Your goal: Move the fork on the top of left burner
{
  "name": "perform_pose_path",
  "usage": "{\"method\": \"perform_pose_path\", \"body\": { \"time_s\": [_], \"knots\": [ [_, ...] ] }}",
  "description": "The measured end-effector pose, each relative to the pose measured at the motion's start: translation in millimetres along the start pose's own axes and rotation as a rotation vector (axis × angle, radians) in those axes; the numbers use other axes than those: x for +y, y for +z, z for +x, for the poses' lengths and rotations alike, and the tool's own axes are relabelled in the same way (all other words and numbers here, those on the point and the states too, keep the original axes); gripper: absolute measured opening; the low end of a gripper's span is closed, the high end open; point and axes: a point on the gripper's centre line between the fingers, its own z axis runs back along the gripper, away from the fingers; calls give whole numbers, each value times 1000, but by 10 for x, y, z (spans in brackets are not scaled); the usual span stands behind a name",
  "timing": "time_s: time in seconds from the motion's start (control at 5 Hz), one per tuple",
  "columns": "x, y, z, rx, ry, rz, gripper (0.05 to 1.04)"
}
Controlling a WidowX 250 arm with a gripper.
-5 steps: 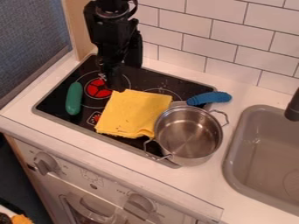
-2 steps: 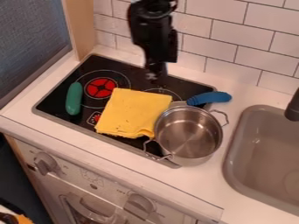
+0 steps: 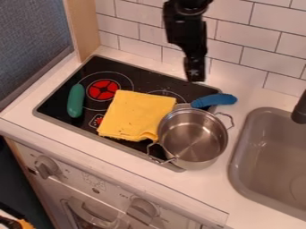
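Just behind the steel pot [image 3: 192,137], the blue utensil [image 3: 214,100], probably your fork, lies at the stove's [image 3: 60,120] edge; grip its handle squarely, then lift clear before crossing to the left burner [image 3: 103,90]. Your pincer [image 3: 196,78] hangs near it, seemingly touching nothing; whether it's apart or together, you cannot tell.

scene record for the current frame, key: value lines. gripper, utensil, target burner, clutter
gripper: black two-finger gripper, above the cooktop's far right part
utensil: blue-handled utensil, at the cooktop's far right corner, beside the pot; head type unclear
target: red-centred left burner, utensil not on it
pot: open steel two-handled pot, cooktop's right end
cloth: yellow cloth, mid-cooktop
other: long green object, cooktop's left side
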Motion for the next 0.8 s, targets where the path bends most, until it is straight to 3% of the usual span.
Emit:
{"method": "perform_pose_path", "body": {
  "time_s": [0.2, 0.8],
  "knots": [
    [-64, -96, -178, -31, 59, -6, 999],
    [112, -620, -305, -111, 106, 116, 999]
  ]
}}
